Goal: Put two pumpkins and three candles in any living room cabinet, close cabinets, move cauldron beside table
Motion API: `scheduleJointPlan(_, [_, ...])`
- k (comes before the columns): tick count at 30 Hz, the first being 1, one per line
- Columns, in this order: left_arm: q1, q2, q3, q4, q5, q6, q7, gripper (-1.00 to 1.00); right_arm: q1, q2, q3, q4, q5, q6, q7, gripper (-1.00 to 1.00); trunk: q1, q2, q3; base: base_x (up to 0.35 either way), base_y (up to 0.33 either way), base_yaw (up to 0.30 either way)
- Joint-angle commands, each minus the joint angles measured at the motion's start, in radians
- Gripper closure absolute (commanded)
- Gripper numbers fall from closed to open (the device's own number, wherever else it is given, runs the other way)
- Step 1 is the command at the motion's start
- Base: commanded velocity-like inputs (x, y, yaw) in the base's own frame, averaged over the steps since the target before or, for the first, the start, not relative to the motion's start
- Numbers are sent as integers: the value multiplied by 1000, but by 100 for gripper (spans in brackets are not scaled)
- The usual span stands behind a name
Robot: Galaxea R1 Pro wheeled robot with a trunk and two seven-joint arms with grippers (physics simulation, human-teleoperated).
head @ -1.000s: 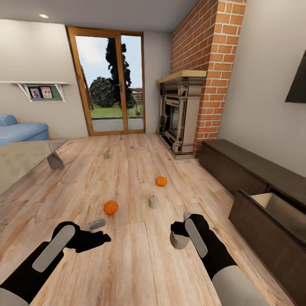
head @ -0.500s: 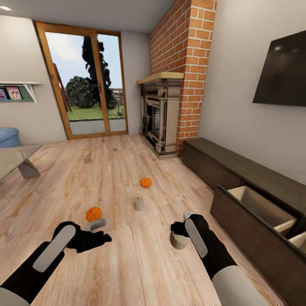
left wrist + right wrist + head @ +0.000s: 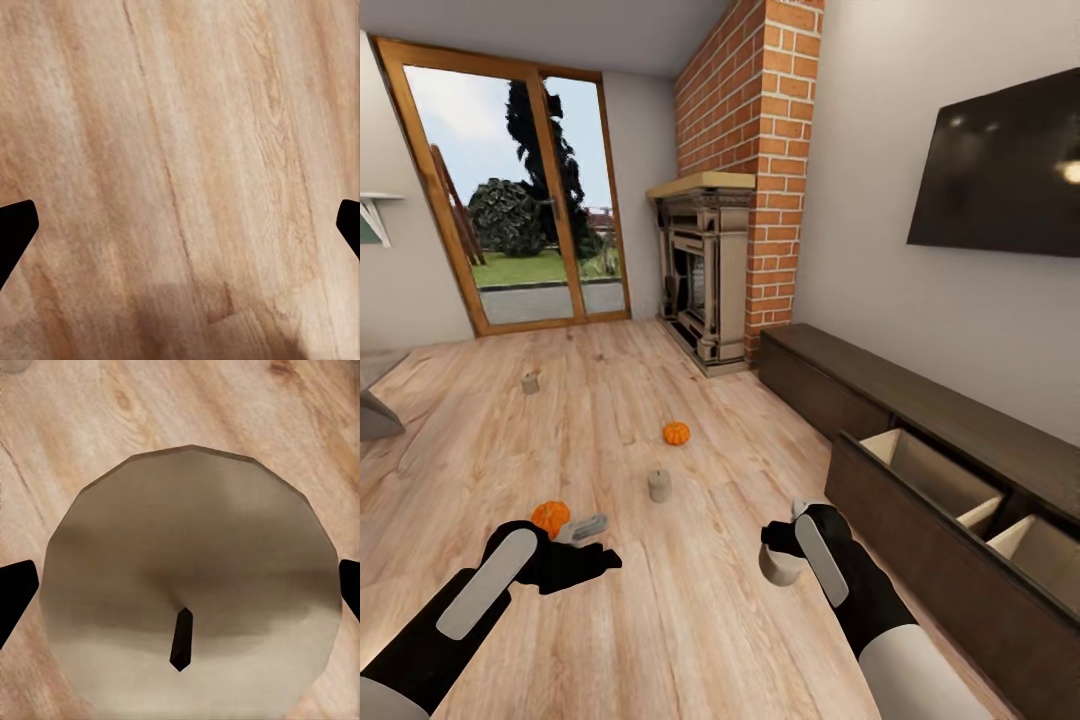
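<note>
Nearest: right end effector (image 3: 792,548) clamped on a candle (image 3: 780,566), wick end up in the right wrist view (image 3: 187,607). Left end effector (image 3: 592,541) spread apart, empty, above the floor (image 3: 690,620). Best carried level, then lowered into the open compartment of the cabinet (image 3: 920,470) at right without clipping its divider. Farther out on the floor: a pumpkin (image 3: 549,516), a second candle (image 3: 658,485), another pumpkin (image 3: 676,433), a third candle (image 3: 530,382).

1. The left arm reaches forward from 7 o'clock in the head view; the left gripper (image 3: 582,545) has its fingers spread wide, holding nothing.
2. The right arm comes in from 5 o'clock; the right gripper (image 3: 788,545) clamps a candle (image 3: 778,566), wick up.
</note>
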Motion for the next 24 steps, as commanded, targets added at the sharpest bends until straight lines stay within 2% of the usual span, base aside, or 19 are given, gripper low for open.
scheduleJointPlan(1, [-1,1,-2,-1,10,-1,11,-100,-1,-1,2,-1,-11,2,-11,100,-4,7,2,0,0,-20])
scheduleJointPlan(5, [-1,1,-2,-1,10,-1,11,-100,-1,1,2,-1,-11,2,-11,100,-19,35,15,0,0,-7])
scheduleJointPlan(9, [-1,1,-1,-2,11,0,11,-100,-1,4,2,-1,-10,2,-12,100,-19,35,15,0,0,67])
scheduleJointPlan(13, [-1,1,-7,-2,11,-1,11,-100,-1,-1,2,-1,-11,2,-11,100,-19,35,15,6,0,228])
scheduleJointPlan(16, [-1,1,-10,-2,10,-2,12,-100,-1,-3,2,-1,-11,2,-11,100,-19,35,15,186,0,153])
scheduleJointPlan(24, [-1,0,-12,-1,10,-2,13,-100,-1,-3,5,-6,-7,0,-14,100,-19,35,15,304,-50,20])
